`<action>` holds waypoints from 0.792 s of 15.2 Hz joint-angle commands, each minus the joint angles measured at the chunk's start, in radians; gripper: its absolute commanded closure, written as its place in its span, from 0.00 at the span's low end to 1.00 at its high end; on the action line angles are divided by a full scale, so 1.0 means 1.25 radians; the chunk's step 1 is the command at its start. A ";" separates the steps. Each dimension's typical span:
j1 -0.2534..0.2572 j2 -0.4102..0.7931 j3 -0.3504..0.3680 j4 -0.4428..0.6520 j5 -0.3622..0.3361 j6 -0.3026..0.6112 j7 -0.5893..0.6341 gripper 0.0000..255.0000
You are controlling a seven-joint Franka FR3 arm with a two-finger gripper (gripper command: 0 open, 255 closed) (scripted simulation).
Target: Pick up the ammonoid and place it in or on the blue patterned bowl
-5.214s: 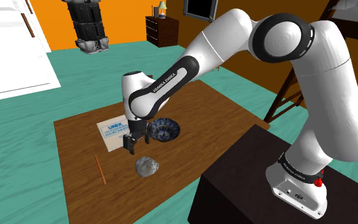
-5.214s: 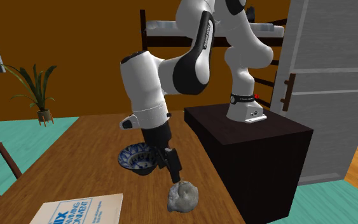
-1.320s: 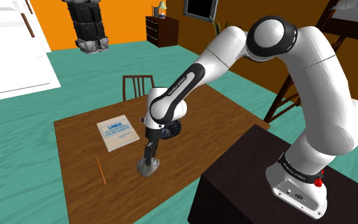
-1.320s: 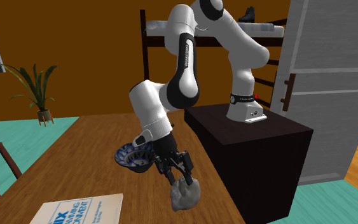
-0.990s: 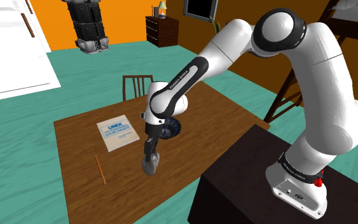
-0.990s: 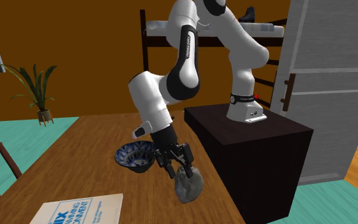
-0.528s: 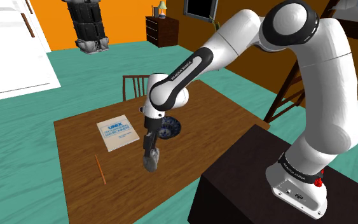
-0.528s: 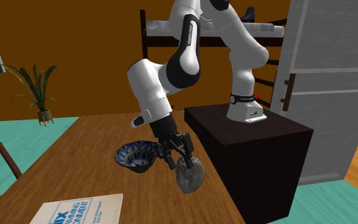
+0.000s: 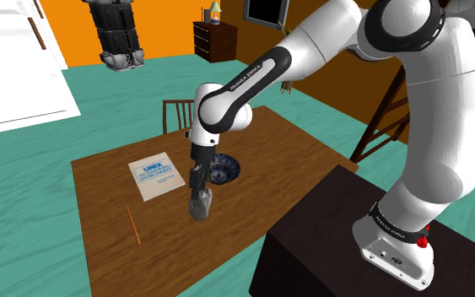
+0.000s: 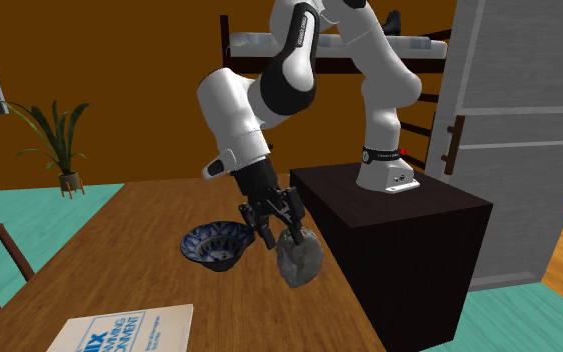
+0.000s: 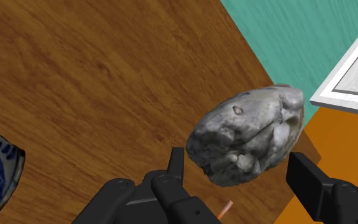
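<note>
Clasping the grey ammonoid (image 10: 299,260) (clear of the table (image 10: 119,260)), the jaws hang just beside the blue patterned bowl (image 10: 216,243).

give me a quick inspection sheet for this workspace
surface: brown wooden table, nothing spilled seen
job's things: grey ammonoid held clear of the table, beside the blue patterned bowl, not over it; bowl upright on the table
clutter: white and blue booklet; orange pencil
grippers: hand shut on the ammonoid
cables: nothing seen
surroundings: chair at the table's far edge, dark stand, teal floor, potted plant
</note>
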 commanded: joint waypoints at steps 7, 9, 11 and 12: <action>-0.059 -0.046 0.008 0.012 0.012 -0.074 -0.036 1.00; -0.085 -0.048 0.000 0.025 0.008 -0.102 -0.062 1.00; -0.108 -0.047 -0.010 0.042 0.003 -0.130 -0.086 1.00; -0.120 -0.046 -0.016 0.053 -0.001 -0.145 -0.098 1.00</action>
